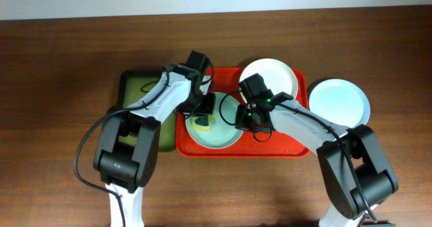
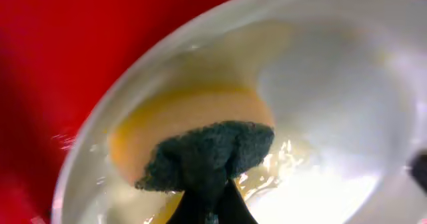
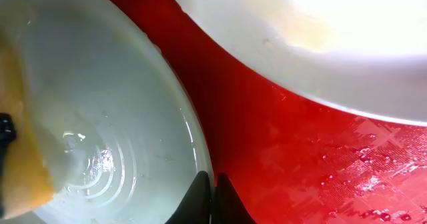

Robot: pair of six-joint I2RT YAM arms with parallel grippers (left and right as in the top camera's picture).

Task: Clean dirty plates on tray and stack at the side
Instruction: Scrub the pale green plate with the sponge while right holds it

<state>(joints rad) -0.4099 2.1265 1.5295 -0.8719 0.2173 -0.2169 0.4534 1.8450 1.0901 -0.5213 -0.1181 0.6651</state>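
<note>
The red tray (image 1: 290,146) holds a pale green plate (image 1: 223,136) at its front left and a white plate (image 1: 270,75) at its back right. My left gripper (image 1: 202,113) is shut on a yellow sponge with a dark green scouring face (image 2: 207,144), which presses on the green plate (image 2: 333,104). My right gripper (image 3: 213,184) is shut on that plate's right rim (image 3: 100,104), with its fingers either side of the edge. The white plate (image 3: 333,57) shows a faint yellow smear. A pale blue plate (image 1: 339,102) lies on the table to the right of the tray.
A narrower dark green tray (image 1: 131,85) lies left of the red tray, partly under my left arm. My left arm reaches over the red tray's left end, my right arm over its middle and right. The table is brown wood on all sides.
</note>
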